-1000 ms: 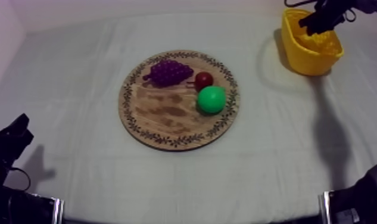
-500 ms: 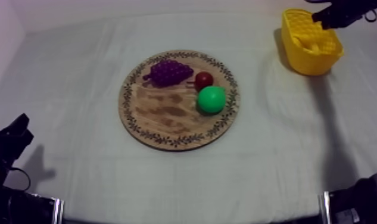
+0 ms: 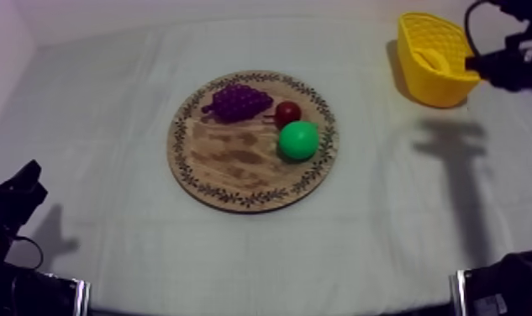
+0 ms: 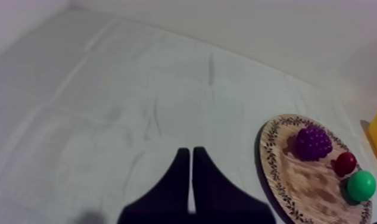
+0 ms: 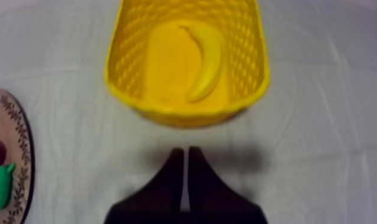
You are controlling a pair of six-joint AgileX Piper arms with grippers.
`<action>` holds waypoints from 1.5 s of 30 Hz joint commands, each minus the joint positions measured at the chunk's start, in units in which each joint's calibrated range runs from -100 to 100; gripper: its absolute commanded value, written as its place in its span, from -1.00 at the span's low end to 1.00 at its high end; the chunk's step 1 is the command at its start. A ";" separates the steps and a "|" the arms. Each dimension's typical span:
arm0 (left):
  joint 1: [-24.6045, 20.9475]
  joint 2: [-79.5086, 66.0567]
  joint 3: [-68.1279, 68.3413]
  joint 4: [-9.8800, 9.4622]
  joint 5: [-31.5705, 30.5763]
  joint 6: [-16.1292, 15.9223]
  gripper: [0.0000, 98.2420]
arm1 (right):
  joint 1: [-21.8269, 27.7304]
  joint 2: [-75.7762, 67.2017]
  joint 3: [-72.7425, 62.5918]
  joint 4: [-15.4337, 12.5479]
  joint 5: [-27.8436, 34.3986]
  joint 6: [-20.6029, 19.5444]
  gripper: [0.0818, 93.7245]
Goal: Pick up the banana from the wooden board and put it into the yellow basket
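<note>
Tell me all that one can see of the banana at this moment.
The banana is a yellow, smooth, plastic-looking toy, curved, with a thin stem end. It lies flat on the floor of the yellow basket, touching nothing else. The right gripper, shut, is outside the basket, apart from it.

right end effector (image 5: 184, 154) drawn back from over yellow basket (image 3: 438, 89), banana (image 5: 203, 65) now lying uncovered inside

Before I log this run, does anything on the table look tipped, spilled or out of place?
Nothing stands out. The banana lies inside the upright basket; the grapes, small red fruit and pear sit on the board. The left gripper and right gripper are shut, empty.
</note>
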 commanded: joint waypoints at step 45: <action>0.00 -0.03 0.03 -0.01 0.01 0.00 -1.00 | 3.21 -70.28 42.59 -8.65 13.48 6.50 -0.99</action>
